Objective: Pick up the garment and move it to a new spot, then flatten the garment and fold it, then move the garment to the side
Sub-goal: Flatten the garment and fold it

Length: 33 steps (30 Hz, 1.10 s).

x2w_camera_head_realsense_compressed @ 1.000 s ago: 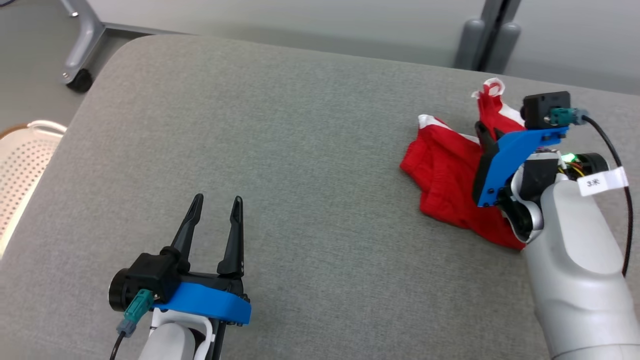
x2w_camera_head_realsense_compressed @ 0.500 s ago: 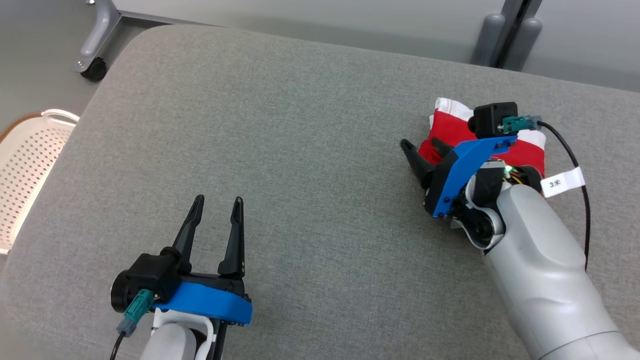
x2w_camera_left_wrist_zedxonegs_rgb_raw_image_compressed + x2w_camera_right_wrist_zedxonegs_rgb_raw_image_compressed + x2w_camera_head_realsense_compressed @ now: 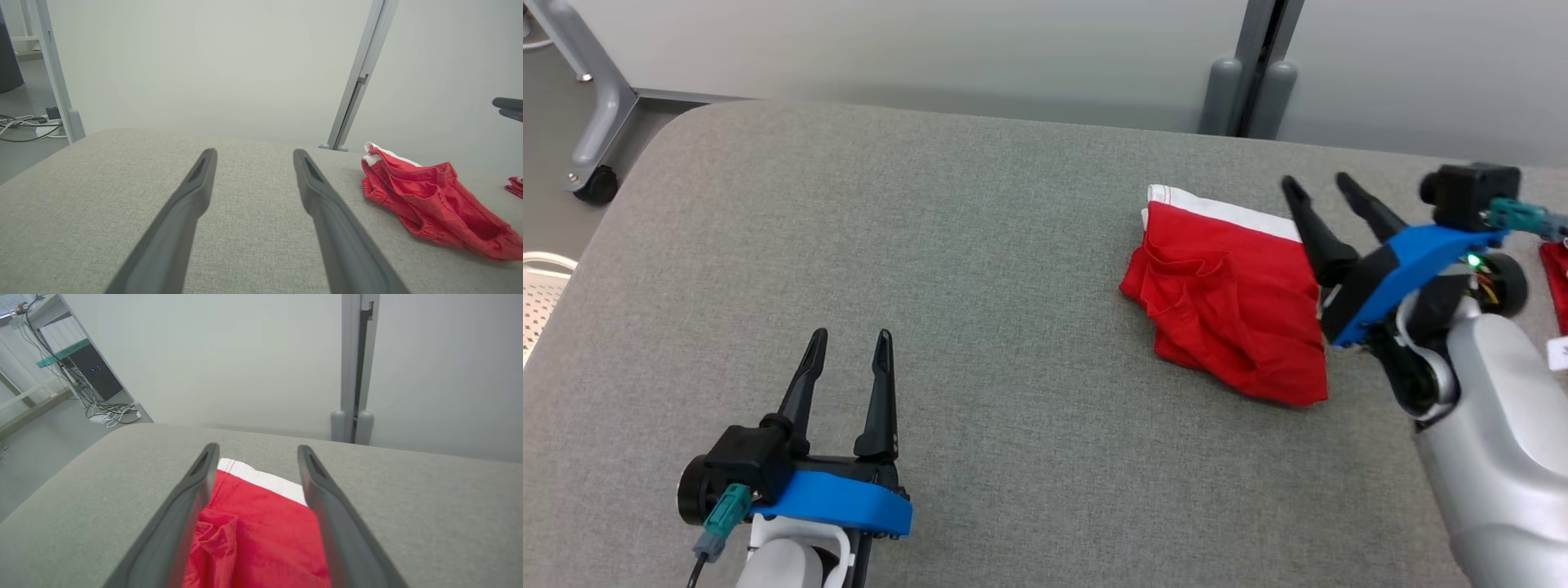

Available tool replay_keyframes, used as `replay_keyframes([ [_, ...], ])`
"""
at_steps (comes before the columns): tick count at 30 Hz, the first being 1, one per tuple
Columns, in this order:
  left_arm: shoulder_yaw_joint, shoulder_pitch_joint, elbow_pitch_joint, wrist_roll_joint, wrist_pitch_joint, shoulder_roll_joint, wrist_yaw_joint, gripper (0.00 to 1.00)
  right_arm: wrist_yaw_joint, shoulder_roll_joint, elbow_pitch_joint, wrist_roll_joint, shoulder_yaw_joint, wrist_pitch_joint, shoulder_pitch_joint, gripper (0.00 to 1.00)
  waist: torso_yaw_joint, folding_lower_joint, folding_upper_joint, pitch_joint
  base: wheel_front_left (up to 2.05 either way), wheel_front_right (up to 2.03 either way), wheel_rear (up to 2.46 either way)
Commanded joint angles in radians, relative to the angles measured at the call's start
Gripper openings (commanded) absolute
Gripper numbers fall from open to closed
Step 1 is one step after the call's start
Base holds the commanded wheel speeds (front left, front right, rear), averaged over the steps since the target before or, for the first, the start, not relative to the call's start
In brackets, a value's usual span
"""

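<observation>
Red crumpled garment with white waistband lies on grey fabric table. Right gripper hangs spread and empty at its three o'clock edge. Left gripper likewise spread, empty.

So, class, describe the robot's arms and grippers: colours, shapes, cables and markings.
The left gripper and right gripper each have two long, tapering black fingers, a bright blue bracket and a teal connector; a black cable trails from the left one. The forearms are smooth pale grey. A green light glows at the right wrist.
</observation>
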Motion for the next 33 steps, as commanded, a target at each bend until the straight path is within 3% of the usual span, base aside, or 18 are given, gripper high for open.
replay_keyframes([
  [1, 0.005, 0.002, -0.002, 0.005, -0.004, 0.005, -0.001, 1.00, 0.001, -0.012, -0.002, -0.021, -0.016, -0.005, 0.029, 1.00, -0.006, 0.0001, 0.0000, -0.005, 0.00, 0.00, 0.00],
  [6, -0.003, -0.005, -0.004, 0.003, -0.004, 0.005, -0.001, 1.00, 0.001, -0.041, 0.028, -0.212, -0.113, -0.023, 0.117, 1.00, -0.007, 0.0001, 0.0000, 0.001, 0.00, 0.00, 0.00],
  [8, -0.008, -0.012, -0.006, -0.001, -0.004, 0.007, -0.001, 1.00, 0.001, -0.015, 0.043, -0.287, -0.115, -0.025, 0.138, 1.00, -0.005, 0.0001, 0.0000, 0.008, 0.00, 0.00, 0.00],
  [9, -0.010, -0.016, -0.006, -0.003, -0.004, 0.008, -0.001, 1.00, 0.001, 0.003, 0.052, -0.313, -0.114, -0.027, 0.146, 0.91, -0.003, 0.0001, 0.0000, 0.011, 0.00, 0.00, 0.00],
  [10, -0.013, -0.020, -0.005, -0.004, -0.004, 0.009, -0.001, 1.00, 0.001, 0.017, 0.061, -0.337, -0.110, -0.030, 0.147, 0.64, -0.002, 0.0001, 0.0000, 0.015, 0.00, 0.00, 0.00],
  [11, -0.015, -0.023, -0.005, -0.004, -0.004, 0.011, -0.001, 1.00, 0.001, 0.027, 0.070, -0.362, -0.102, -0.030, 0.146, 0.44, 0.001, 0.0001, 0.0000, 0.019, 0.00, 0.00, 0.00],
  [12, -0.017, -0.025, -0.004, -0.004, -0.004, 0.012, -0.001, 1.00, 0.000, 0.036, 0.080, -0.382, -0.097, -0.037, 0.142, 0.05, 0.003, 0.0001, 0.0000, 0.022, 0.00, 0.00, 0.00],
  [13, -0.020, -0.027, -0.003, -0.006, -0.004, 0.013, -0.001, 1.00, 0.000, 0.049, 0.094, -0.402, -0.087, -0.040, 0.135, 0.00, 0.006, 0.0001, 0.0000, 0.025, 0.00, 0.00, 0.00],
  [20, -0.031, -0.041, 0.008, -0.012, -0.004, 0.016, -0.001, 1.00, 0.000, 0.124, 0.199, -0.429, 0.036, -0.043, 0.095, 0.00, 0.030, 0.0001, 0.0000, 0.023, 0.00, 0.00, 0.00],
  [28, -0.031, -0.018, 0.018, -0.012, -0.004, 0.023, -0.001, 1.00, 0.000, 0.144, 0.206, -0.319, 0.322, -0.015, 0.128, 0.00, 0.033, 0.0001, 0.0000, -0.012, 0.00, 0.00, 0.00],
  [32, -0.018, 0.000, 0.018, -0.006, -0.004, 0.023, -0.001, 1.00, 0.000, 0.144, 0.138, -0.216, 0.391, -0.034, 0.150, 0.00, 0.019, 0.0001, 0.0000, -0.036, 0.00, 0.00, 0.00],
  [33, -0.015, 0.004, 0.018, -0.005, -0.004, 0.023, -0.001, 1.00, 0.000, 0.144, 0.113, -0.194, 0.385, -0.046, 0.161, 0.37, 0.015, 0.0001, 0.0000, -0.042, 0.00, 0.00, 0.00],
])
